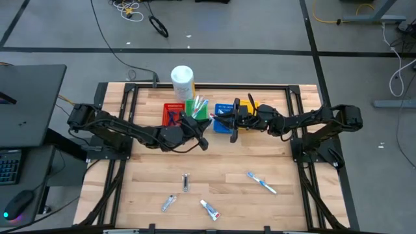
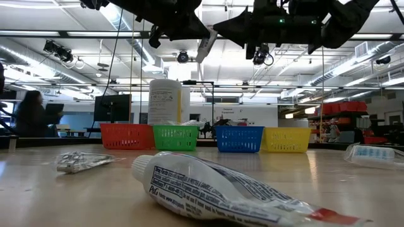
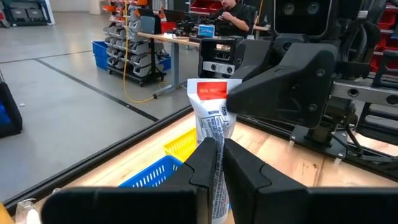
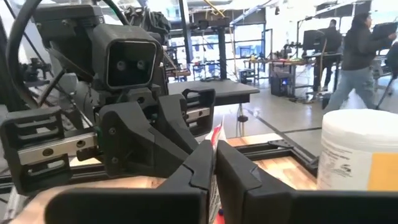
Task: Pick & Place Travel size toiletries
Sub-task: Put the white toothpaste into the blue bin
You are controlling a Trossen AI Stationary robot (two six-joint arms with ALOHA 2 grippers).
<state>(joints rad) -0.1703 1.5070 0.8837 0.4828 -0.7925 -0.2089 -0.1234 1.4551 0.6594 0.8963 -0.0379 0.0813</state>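
Both grippers meet in the air above the row of bins: from above, the left gripper (image 1: 207, 123) reaches in over the green bin (image 1: 199, 109) and the right gripper (image 1: 218, 117) over the blue bin (image 1: 223, 119), their tips close together with a white tube (image 1: 210, 117) between them; the red bin (image 1: 173, 112) lies just beside the left arm and the yellow bin (image 1: 253, 106) is mostly covered by the right arm, while a large white canister (image 1: 182, 81) stands at the table's far edge behind the bins. On the near half of the table, well apart from both grippers, lie a toothbrush (image 1: 261, 182), a second white tube (image 1: 209, 208), a small silvery tube (image 1: 168, 203) and another small item (image 1: 186, 182) too small to make out. At table height, the two arms hang dark over the bins, the white tube (image 2: 206, 45) slanting between them, and the tube on the table (image 2: 214, 189) fills the foreground. Through the left wrist camera, the left gripper's fingers (image 3: 208, 163) are clamped on the tube (image 3: 212, 118), whose red-marked end sticks up and touches the right gripper's dark finger. Through the right wrist camera, the right gripper (image 4: 214, 165) is closed on the thin edge of the same tube (image 4: 216, 140), with the left gripper directly facing it and the canister (image 4: 359, 149) near one side; a person (image 4: 357, 50) walks in the room beyond.
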